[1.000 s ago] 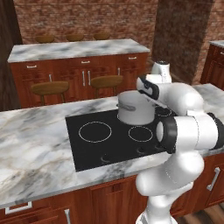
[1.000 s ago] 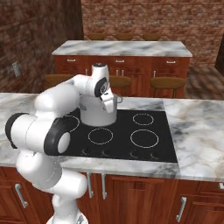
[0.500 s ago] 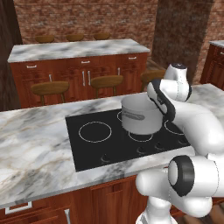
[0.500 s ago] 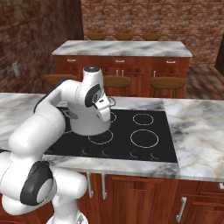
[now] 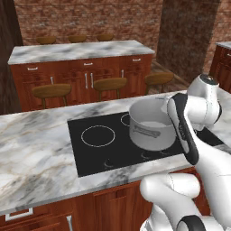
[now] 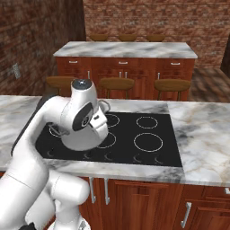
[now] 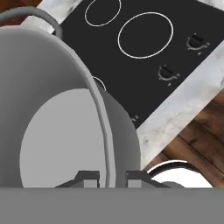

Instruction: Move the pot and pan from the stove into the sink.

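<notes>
I've got my pincer (image 7: 111, 177) pinching just the pot (image 5: 151, 122) rim, pot above the stove (image 5: 108, 146), so honestly any quick swing could tip it and slip it loose.

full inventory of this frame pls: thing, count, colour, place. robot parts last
pot: 1, grey-silver metal, over the near side of the stove, rim between the gripper fingers
stove: 1, glossy black cooktop with white burner rings, set in the near counter
near counter: 1, white-grey marble on red-brown wood cabinets
island counter: 1, marble top, wood drawers, behind the near counter
stools: three near the island's front side, brown round seats; more behind it
brick wall: red-brown, at the back
gripper: 1, dark fingertips either side of the pot's rim, shut on it
arm: 1, white with dark joints
</notes>
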